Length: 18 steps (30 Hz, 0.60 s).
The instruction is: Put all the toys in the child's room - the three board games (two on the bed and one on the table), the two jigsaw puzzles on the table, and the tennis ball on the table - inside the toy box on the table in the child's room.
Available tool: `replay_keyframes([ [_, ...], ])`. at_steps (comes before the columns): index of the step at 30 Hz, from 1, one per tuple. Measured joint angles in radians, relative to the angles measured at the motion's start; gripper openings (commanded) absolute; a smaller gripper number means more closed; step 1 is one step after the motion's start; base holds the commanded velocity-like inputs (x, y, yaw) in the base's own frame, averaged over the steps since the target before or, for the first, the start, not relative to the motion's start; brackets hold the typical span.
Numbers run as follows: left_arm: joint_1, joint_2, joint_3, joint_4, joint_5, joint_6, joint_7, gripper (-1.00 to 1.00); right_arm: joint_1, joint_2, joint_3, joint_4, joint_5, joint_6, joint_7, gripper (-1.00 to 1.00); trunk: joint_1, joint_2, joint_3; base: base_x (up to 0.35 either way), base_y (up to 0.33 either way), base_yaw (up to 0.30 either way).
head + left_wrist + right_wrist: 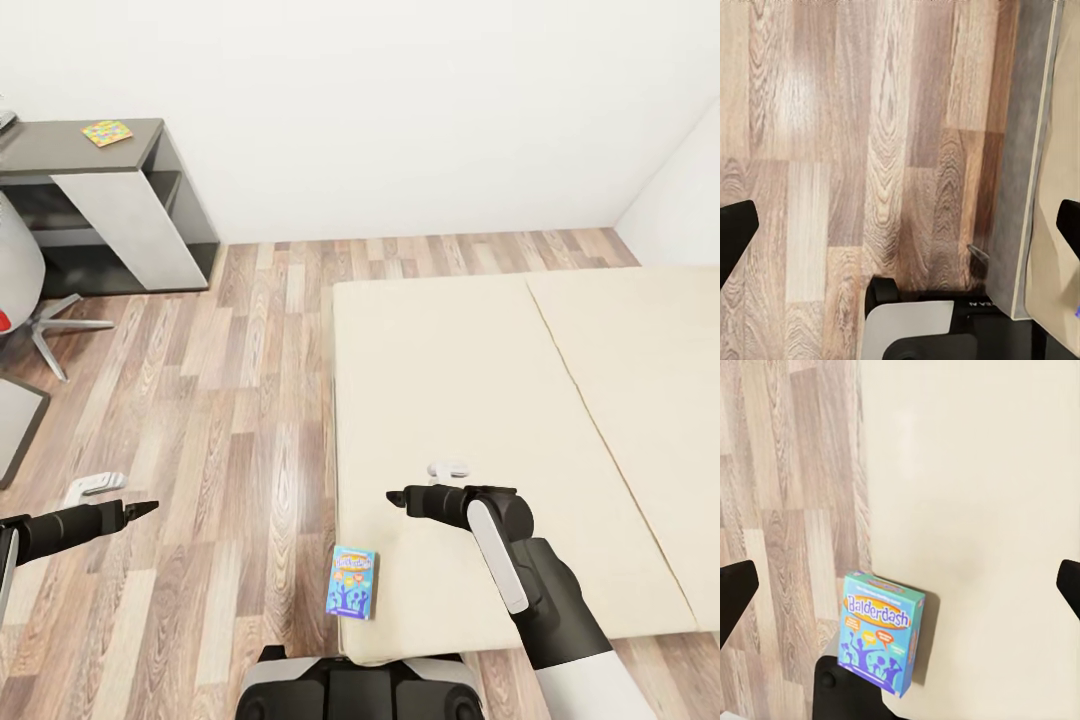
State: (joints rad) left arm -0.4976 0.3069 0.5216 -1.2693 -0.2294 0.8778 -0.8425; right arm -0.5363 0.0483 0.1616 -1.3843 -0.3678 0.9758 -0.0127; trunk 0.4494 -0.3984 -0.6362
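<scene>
I see a board game (352, 582) on the bed's (480, 380) near left corner, and a jigsaw puzzle (107, 132) on the far-left side cabinet (60, 150).

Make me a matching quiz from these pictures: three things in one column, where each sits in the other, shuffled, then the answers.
Things:
1. board game
2. jigsaw puzzle
3. right gripper

Places:
A. on the dark grey cabinet top by the far wall
B. above the bed, near its floor-side edge
C. at the bed's near corner, next to the floor

Pairs: 1-C, 2-A, 3-B
</scene>
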Motion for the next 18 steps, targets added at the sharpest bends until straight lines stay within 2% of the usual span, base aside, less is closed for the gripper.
replay_keyframes([
  [18,0.0,0.0,0.006,-0.001,-0.008,0.0,0.008,1.0,0.0,0.002,0.002,0.001,-0.001,0.0,-0.002,1.0,0.0,0.0,0.03,0.0,0.0,0.0],
])
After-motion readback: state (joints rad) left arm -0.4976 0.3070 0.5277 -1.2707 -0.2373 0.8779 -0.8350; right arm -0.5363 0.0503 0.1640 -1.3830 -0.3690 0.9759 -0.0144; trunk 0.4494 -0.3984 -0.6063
